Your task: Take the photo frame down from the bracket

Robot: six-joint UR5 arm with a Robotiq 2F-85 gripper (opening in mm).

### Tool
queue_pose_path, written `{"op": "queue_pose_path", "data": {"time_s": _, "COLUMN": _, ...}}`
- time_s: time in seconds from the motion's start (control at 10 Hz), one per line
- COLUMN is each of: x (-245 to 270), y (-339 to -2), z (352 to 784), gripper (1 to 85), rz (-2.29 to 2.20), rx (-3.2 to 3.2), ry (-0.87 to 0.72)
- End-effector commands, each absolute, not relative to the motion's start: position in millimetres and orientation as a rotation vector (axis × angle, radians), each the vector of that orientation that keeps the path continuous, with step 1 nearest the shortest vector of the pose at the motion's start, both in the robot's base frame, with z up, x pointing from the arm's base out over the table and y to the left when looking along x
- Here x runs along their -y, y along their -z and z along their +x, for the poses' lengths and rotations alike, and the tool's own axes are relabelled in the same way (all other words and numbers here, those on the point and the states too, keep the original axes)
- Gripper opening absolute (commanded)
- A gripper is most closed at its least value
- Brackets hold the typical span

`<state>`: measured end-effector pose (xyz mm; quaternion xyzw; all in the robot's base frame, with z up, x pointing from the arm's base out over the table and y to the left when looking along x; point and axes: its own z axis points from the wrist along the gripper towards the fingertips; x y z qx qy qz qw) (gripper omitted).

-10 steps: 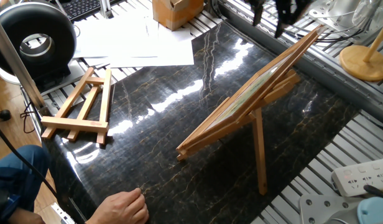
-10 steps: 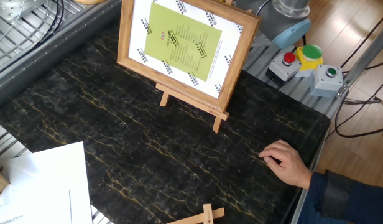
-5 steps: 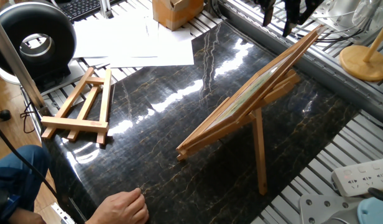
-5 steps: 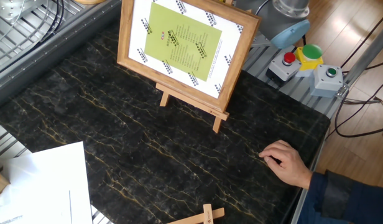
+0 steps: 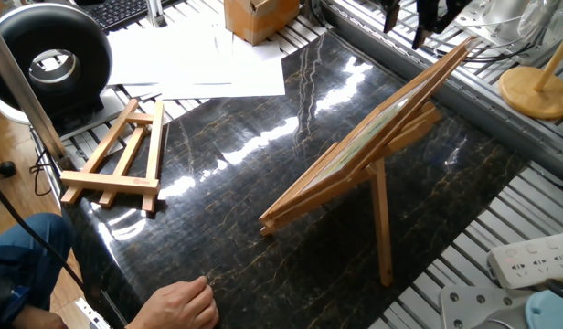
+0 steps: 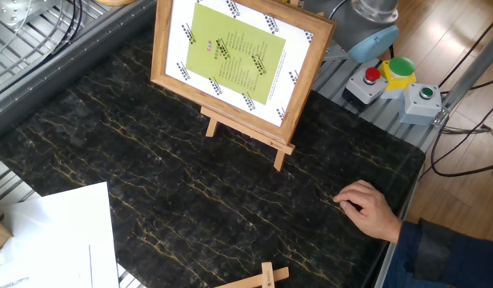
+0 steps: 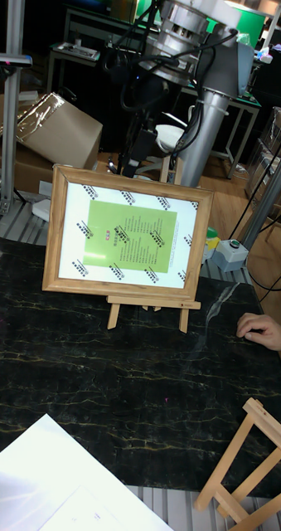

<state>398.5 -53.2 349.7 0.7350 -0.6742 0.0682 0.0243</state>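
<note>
Gripper [image 5: 417, 23] has shifted slightly right over the last second, fingers apart above the top edge of the photo frame [image 6: 234, 60], which leans untouched on the bracket [image 5: 382, 196]; grasp not yet begun

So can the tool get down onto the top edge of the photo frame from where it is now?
Probably yes. The tool hangs open just above the photo frame, whose top edge stands free above the bracket, with nothing between them.

The tool [image 5: 406, 20] hangs high, dark fingers [image 5: 420, 22] pointing down, parted.
</note>
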Motion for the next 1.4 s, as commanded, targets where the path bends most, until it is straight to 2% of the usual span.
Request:
{"op": "queue_pose_path", "data": {"time_s": 0.0, "x": 43.8, "y": -349.7, "z": 399.5, "gripper": 69.0, "rz": 2.325, "rx": 2.076, "ry": -0.182}}
{"op": "queue_pose_path", "data": {"time_s": 0.2, "x": 50.0, "y": -363.6, "z": 359.6, "gripper": 71.7, "rz": 2.369, "rx": 2.024, "ry": -0.233}}
{"op": "queue_pose_path", "data": {"time_s": 0.3, "x": 50.0, "y": -361.7, "z": 349.6, "gripper": 71.7, "rz": 2.398, "rx": 2.009, "ry": -0.257}}
{"op": "queue_pose_path", "data": {"time_s": 0.4, "x": 46.5, "y": -354.2, "z": 341.2, "gripper": 76.3, "rz": 2.418, "rx": 2.02, "ry": -0.26}}
{"op": "queue_pose_path", "data": {"time_s": 0.7, "x": 41.6, "y": -340.0, "z": 344.4, "gripper": 76.3, "rz": 2.434, "rx": 2.031, "ry": -0.324}}
{"op": "queue_pose_path", "data": {"time_s": 1.3, "x": 33.0, "y": -317.7, "z": 342.4, "gripper": 76.3, "rz": 2.453, "rx": 2.046, "ry": -0.332}}
